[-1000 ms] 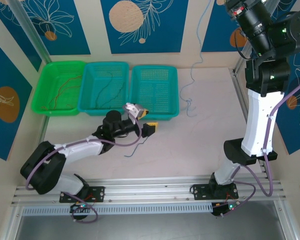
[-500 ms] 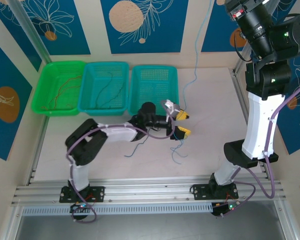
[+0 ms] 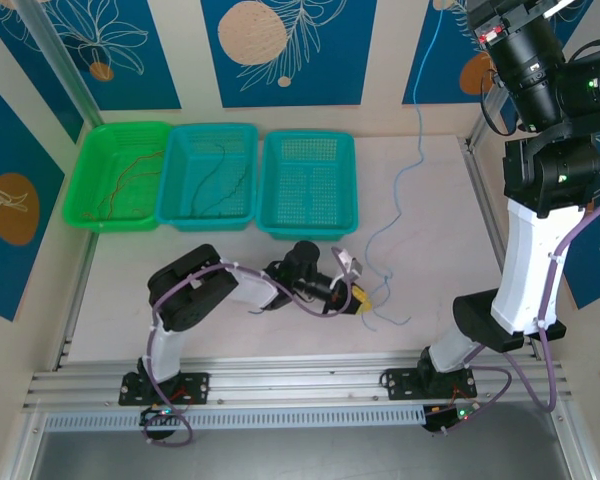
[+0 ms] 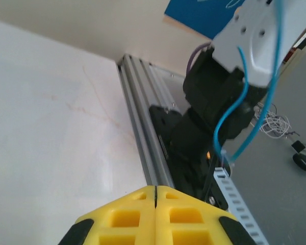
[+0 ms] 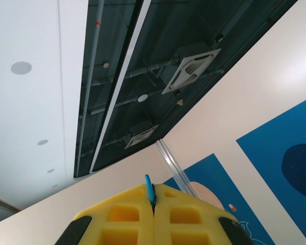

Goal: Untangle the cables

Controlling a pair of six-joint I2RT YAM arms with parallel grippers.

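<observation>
Top external, three baskets [image 3: 208, 127], one blue cable [image 3: 421, 130] hanging

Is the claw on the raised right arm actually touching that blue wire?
Touching. The right wrist view shows the blue cable poking out from between the shut jaws of the right gripper, pinched there.

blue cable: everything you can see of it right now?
The blue cable is one thin, flexible, thread-like wire. Its top end is pinched between the yellow pads of the shut right gripper, held high. From there it hangs down over the table, and its lower end curls beside the shut left gripper. Whether that gripper holds it cannot be told.
</observation>
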